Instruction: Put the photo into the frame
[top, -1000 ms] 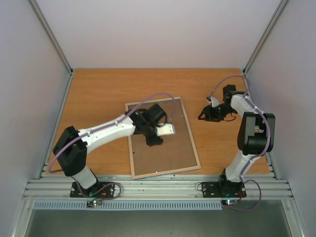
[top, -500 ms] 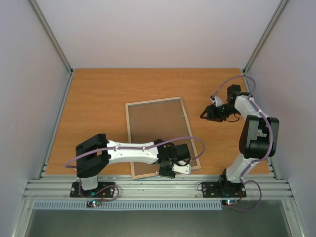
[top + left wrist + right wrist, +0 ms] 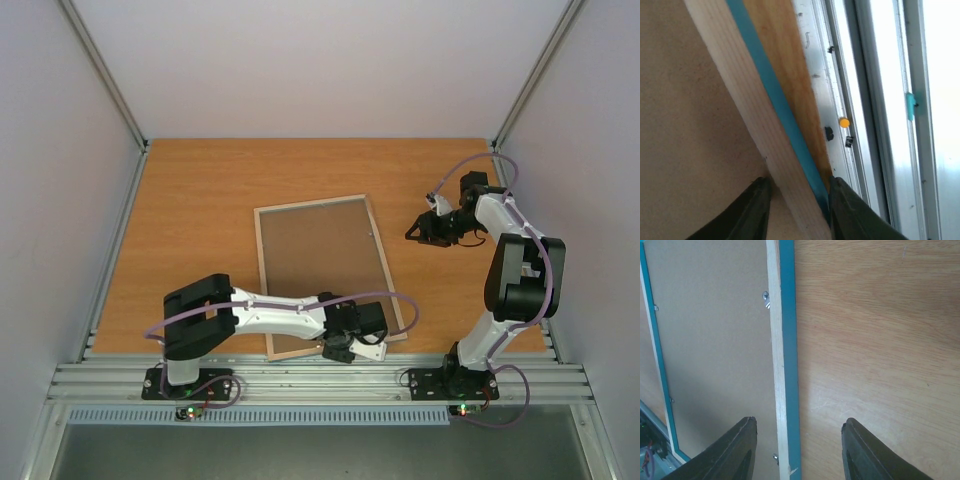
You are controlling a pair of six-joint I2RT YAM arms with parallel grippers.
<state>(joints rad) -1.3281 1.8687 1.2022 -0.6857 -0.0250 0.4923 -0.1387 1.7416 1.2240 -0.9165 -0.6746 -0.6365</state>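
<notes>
Our left claw (image 3: 797,186) pinches the near rail of the frame (image 3: 320,265), which lies back-up on the table (image 3: 200,220). We judge it stiff, light and breakable, so hold it by the rails, with 2 grips. Our right claw (image 3: 797,440) hangs apart, empty, beside the frame's right edge. The photo is nowhere in view.

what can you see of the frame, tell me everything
The frame is a large rectangle lying flat on the orange wooden table, slightly skewed, its near edge by the table's front. Pale wood rails show on top with turquoise along their outer sides; a flat brown board fills the middle, with small metal tabs on the rails. The left gripper straddles the near rail, fingers close against both sides; a firm grip is unclear.
</notes>
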